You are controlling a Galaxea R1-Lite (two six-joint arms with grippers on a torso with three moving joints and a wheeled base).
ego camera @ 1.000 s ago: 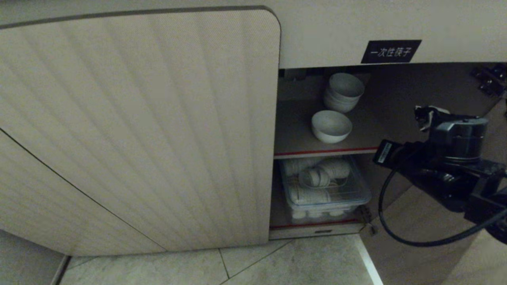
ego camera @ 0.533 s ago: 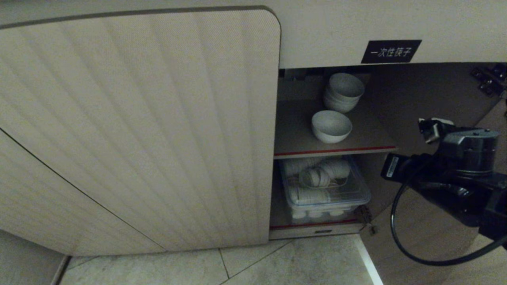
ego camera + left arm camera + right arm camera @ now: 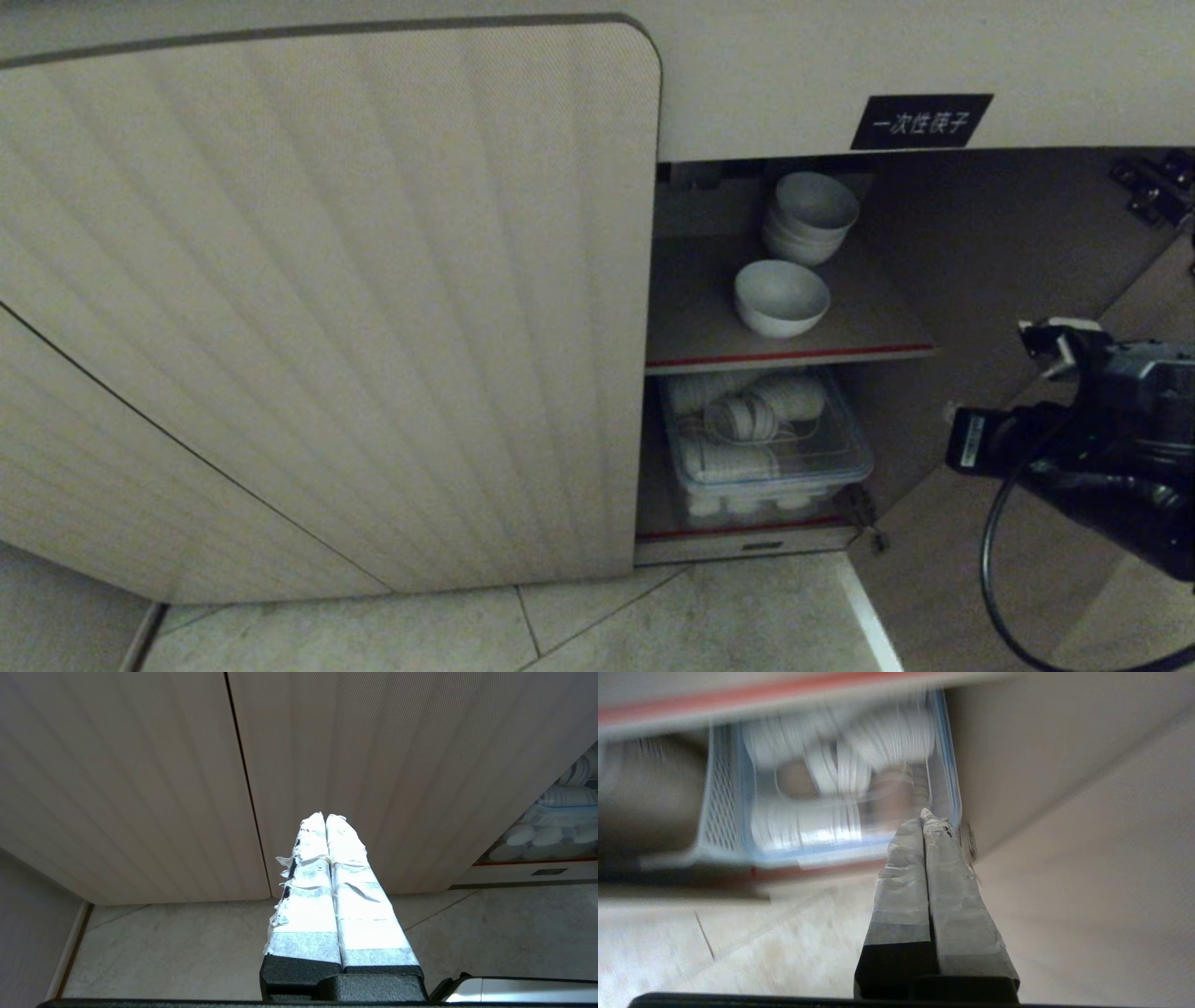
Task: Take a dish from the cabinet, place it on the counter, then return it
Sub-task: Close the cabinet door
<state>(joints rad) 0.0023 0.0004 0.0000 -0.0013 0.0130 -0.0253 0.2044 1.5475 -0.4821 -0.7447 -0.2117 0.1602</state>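
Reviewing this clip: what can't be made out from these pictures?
- Counter: in no view; the head view is filled by the cabinet.
- Stack of bowls: count unclear, nested and dim in the head view.
- Box contents: white stacks, smeared by blur in the right wrist view.
- Right claw: mostly hidden in the head view by its own wrist.
- Open door: its front faces away from the head view.

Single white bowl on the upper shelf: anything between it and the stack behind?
No. In the head view the dish and the bowl stack have only bare shelf between them.
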